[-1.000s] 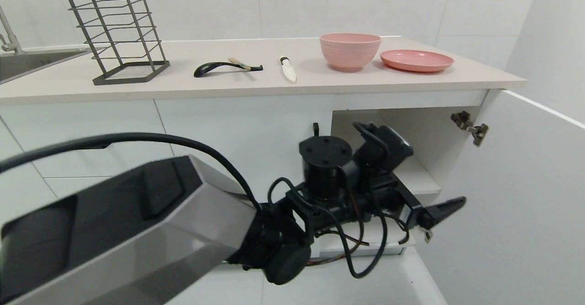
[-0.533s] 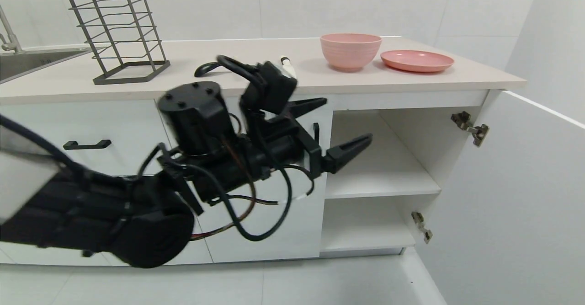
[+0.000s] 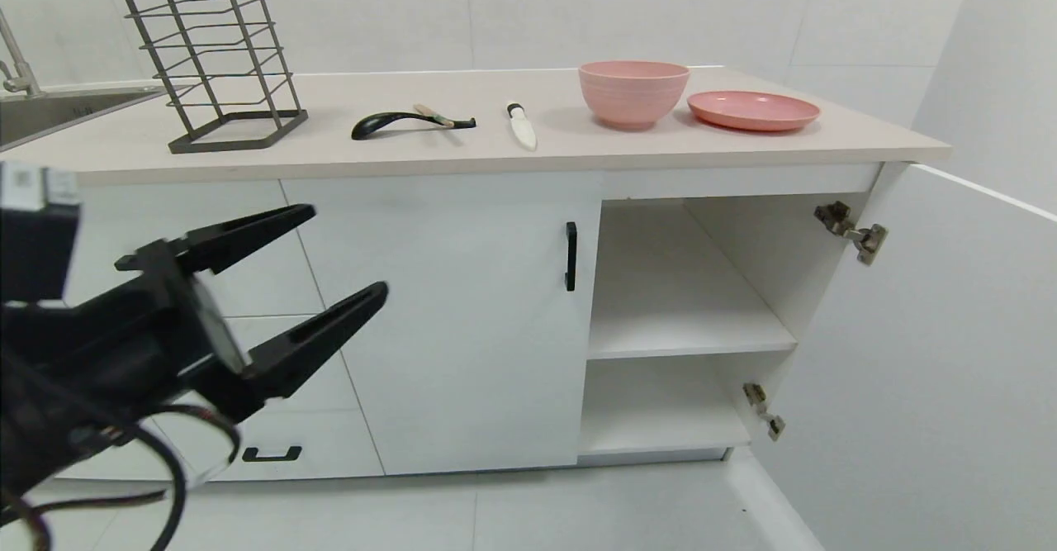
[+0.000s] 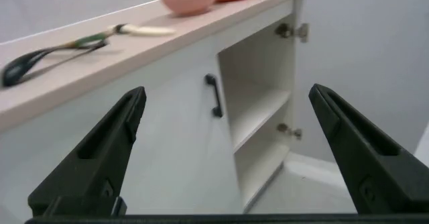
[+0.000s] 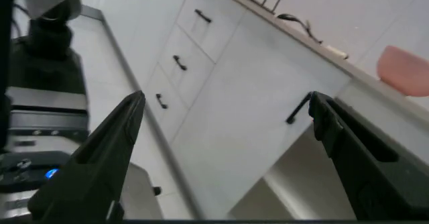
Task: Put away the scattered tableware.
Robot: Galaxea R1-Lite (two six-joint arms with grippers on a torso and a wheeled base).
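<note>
The pink bowl (image 3: 633, 92) stands upright toward the right end of the counter (image 3: 272, 157), and the pink plate (image 3: 753, 110) lies flat just beside it on the right. To the left of the bowl, apart from it, the white knife (image 3: 521, 125) lies with its dark-collared end toward the far wall. Farther left is the black spoon (image 3: 405, 124), with a pale stick-like piece (image 3: 433, 115) across its handle — what that piece is I cannot tell. The wire rack (image 3: 210, 55) stands upright beyond the spoon, and the sink (image 3: 49, 109) is at the far left edge. Below the bowl and plate the cupboard (image 3: 673, 287) is open, its door (image 3: 933, 353) swung out to the right; the door next to it on the left is closed, with a black handle (image 3: 570, 256). The left gripper (image 3: 345, 251) hangs low on the left, before the drawer fronts, jaws wide apart. The right gripper (image 5: 226, 102) is also spread apart — it faces the cabinet fronts from below counter height.
</note>
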